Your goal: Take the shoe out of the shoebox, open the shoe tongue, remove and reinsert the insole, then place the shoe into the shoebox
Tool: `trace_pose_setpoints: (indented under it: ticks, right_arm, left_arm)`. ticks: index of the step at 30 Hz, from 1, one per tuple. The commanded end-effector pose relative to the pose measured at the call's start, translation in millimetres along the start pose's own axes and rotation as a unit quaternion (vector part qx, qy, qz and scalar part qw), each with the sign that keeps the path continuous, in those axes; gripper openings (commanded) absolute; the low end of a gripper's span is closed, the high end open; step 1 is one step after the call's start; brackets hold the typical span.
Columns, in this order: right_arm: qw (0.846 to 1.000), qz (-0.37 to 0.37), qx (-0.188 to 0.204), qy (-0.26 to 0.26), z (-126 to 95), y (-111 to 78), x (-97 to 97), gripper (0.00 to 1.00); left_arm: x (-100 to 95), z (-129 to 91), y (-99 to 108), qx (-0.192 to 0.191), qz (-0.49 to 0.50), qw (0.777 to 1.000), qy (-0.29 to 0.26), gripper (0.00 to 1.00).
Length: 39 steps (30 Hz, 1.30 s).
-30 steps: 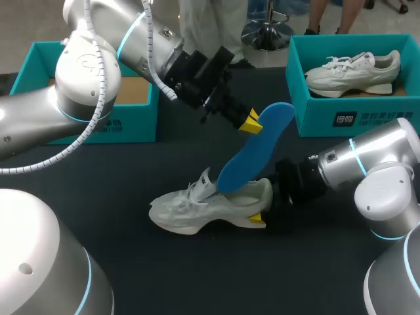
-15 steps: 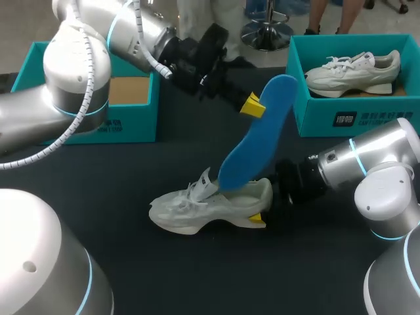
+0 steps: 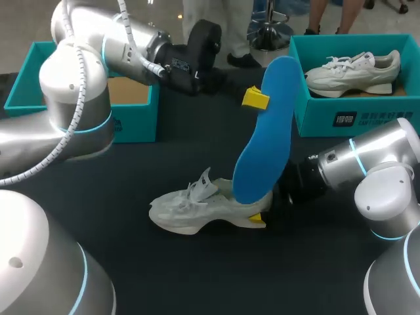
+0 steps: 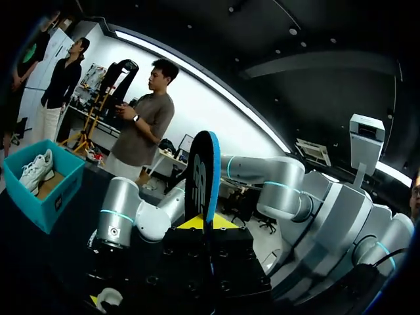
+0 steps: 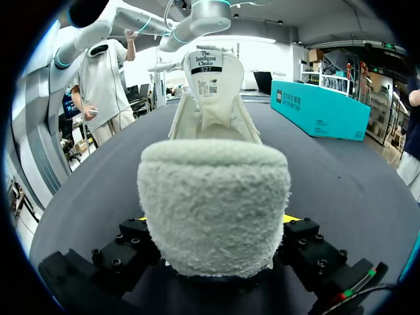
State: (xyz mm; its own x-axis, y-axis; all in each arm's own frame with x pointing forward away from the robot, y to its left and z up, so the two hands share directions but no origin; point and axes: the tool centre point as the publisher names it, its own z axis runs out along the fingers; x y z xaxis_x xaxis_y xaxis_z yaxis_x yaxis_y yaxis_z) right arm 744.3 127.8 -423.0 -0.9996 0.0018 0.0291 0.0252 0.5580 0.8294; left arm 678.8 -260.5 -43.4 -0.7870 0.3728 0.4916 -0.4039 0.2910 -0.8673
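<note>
Here, my right jaws clamp the heel of the white shoe (image 3: 190, 210), steadying it on the counter (image 3: 197, 282), while my left jaws pinch the blue insole (image 3: 262, 131) upright over its opening.

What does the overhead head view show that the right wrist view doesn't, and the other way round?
Head view only: the blue foam insole held up by the left gripper, and a second white shoe in the teal cardboard box. Right wrist view only: the printed tongue label. Both: the white mesh sneaker, its heel in the right gripper.
</note>
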Motion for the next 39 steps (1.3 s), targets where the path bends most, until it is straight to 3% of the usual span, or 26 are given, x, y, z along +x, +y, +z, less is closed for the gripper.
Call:
trace_pose_setpoints:
  ticks: [1, 13, 19, 24, 39]
  right_arm:
    - [1.0, 0.001, 0.003, 0.0, 3.2, 0.5, 0.0, 0.0]
    - [1.0, 0.001, 0.003, 0.0, 3.2, 0.5, 0.0, 0.0]
    - [1.0, 0.001, 0.003, 0.0, 3.2, 0.5, 0.0, 0.0]
    - [1.0, 0.001, 0.003, 0.0, 3.2, 0.5, 0.0, 0.0]
    - [1.0, 0.001, 0.003, 0.0, 3.2, 0.5, 0.0, 0.0]
  left_arm:
    - [0.3, -0.4, 2.7, 0.006, 0.0, 1.0, 0.0, 0.0]
    - [0.3, -0.4, 2.7, 0.006, 0.0, 1.0, 0.0, 0.0]
    - [20.0, -10.4, -12.0, 0.076, -0.062, 0.994, -0.058, 0.0]
    - [36.7, -8.8, -23.2, 0.109, -0.07, 0.99, -0.059, 0.0]
    - [71.5, 5.3, -41.7, 0.129, -0.096, 0.987, -0.004, 0.0]
